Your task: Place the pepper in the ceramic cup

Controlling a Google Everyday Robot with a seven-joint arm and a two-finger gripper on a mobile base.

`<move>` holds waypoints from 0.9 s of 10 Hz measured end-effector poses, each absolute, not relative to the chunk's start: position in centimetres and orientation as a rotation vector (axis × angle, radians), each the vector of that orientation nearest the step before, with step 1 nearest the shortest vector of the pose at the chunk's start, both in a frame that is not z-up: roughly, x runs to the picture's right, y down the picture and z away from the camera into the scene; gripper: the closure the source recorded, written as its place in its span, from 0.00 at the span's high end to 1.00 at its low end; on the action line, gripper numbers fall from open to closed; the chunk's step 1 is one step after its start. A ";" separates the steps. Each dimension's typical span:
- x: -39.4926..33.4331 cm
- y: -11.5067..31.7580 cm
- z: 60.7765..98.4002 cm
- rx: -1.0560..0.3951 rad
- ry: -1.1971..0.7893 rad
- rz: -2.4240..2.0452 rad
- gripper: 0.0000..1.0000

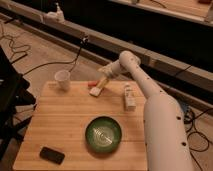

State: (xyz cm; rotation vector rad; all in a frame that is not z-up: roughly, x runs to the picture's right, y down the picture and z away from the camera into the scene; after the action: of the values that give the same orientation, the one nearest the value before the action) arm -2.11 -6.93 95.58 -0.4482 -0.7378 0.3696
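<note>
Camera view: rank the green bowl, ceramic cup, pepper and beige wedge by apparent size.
1. green bowl, also nearest the camera.
2. ceramic cup.
3. beige wedge and pepper look alike; the claw hangs well above both.

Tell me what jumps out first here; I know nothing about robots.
The big white arm stretches from the lower right across the wooden table, its hand open near the far edge, close by a small red-orange pepper. Next comes the glossy green bowl near the front middle of the table, then the small white cup at the far left corner.
</note>
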 end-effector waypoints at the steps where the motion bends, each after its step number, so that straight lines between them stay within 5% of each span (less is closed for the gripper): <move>1: -2.4 -6.9 96.0 -0.445 -0.747 0.374 0.80; 9: -4.3 -5.7 100.2 -0.460 -0.791 0.411 0.77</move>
State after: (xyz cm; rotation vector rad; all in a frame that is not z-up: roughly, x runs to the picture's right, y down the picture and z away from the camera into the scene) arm -4.26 -5.75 100.24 -0.4601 -0.7908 0.4108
